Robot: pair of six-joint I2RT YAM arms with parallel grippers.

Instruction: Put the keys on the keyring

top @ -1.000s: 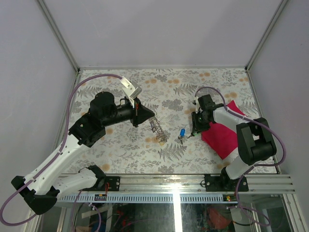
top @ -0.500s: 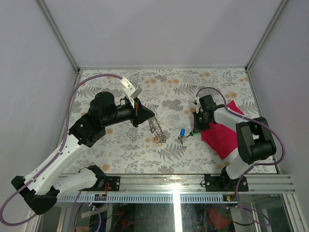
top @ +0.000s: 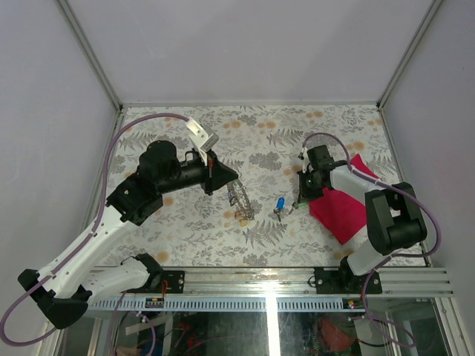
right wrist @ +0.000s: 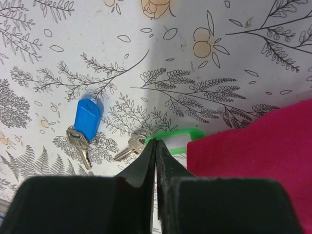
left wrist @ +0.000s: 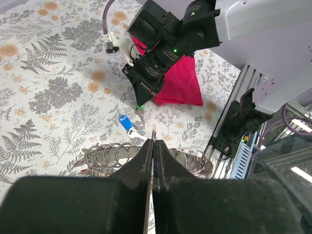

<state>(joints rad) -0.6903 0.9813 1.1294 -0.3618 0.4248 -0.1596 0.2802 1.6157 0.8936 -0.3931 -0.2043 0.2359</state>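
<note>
The keyring (left wrist: 112, 155) was pinched by the left hand (left wrist: 153, 139); the right hand (right wrist: 155, 144), pressed together, nipped the green key (right wrist: 180, 132) at its rim, the blue key (right wrist: 87, 118) lying near.

Part of keyring (left wrist: 113, 154) hidden behind left gripper (left wrist: 153, 141); green key (right wrist: 181, 132) partly covered by right gripper (right wrist: 156, 145); red cloth (right wrist: 253, 161) cut by edge.
</note>
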